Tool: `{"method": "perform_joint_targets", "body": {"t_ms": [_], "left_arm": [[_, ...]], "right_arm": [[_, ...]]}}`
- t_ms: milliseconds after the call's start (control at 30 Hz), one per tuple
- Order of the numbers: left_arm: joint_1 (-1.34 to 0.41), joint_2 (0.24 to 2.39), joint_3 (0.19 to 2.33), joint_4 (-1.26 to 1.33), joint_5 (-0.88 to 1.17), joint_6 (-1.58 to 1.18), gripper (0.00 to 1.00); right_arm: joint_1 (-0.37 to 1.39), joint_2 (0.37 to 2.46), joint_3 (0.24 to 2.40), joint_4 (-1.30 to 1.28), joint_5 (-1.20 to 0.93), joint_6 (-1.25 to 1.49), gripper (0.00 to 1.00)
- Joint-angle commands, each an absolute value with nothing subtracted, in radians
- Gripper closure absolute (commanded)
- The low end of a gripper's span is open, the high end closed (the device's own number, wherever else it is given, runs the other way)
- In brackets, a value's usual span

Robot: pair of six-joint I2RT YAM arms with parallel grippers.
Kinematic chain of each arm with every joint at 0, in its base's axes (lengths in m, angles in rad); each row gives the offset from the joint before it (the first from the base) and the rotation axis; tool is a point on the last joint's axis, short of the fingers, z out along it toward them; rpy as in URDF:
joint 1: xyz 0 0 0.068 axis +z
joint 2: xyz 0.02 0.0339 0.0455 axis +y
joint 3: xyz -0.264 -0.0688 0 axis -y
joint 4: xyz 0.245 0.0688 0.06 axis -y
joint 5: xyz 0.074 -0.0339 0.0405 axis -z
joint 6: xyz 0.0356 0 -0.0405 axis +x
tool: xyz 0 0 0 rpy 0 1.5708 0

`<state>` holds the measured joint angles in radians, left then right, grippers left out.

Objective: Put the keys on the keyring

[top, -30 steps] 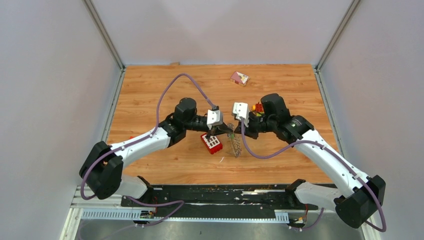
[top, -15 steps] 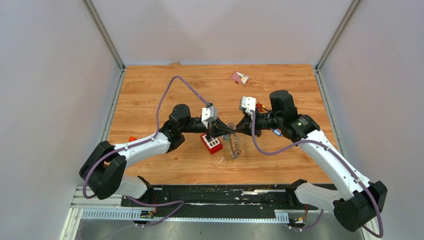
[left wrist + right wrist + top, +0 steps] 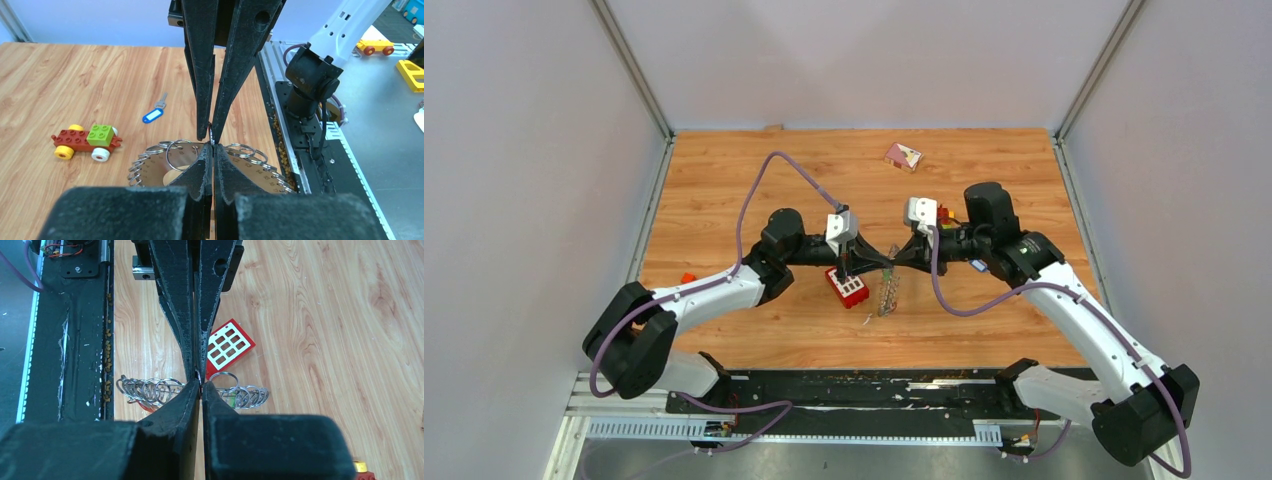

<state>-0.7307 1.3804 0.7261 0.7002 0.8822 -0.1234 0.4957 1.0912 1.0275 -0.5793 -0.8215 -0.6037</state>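
Shiny metal keyring (image 3: 152,170), smooth wooden table (image 3: 724,170)

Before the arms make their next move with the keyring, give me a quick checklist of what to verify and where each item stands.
1. Left pincer shut: ok, closed tight.
2. Right pincer shut: not quite, its tips are slightly apart.
3. Pincer tips aligned: ok, they meet tip to tip just above the keyring.
4. Firm hold on the keyring: cannot tell; the contact point is hidden.
5. Key in hand to thread: not ok; the blue-tagged key lies on the table, apart from both pincers.
6. Red brick clear of the keyring: cannot tell; it sits close beside it.
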Motion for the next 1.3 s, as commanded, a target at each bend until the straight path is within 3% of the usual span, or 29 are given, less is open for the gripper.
{"method": "perform_joint_targets", "body": {"t_ms": [0,1267], "left_arm": [[-0.732,1.345,0.732,0.785,0.920,-0.138,1.00],[-0.723,1.347,0.727,0.781,0.920,-0.133,1.00]], "right_arm": [[0.489,1.071,1.013,-0.549,-0.839,-0.651,0.93],[0.482,1.118,1.029,-0.554,-0.924,-0.641,0.90]]}}
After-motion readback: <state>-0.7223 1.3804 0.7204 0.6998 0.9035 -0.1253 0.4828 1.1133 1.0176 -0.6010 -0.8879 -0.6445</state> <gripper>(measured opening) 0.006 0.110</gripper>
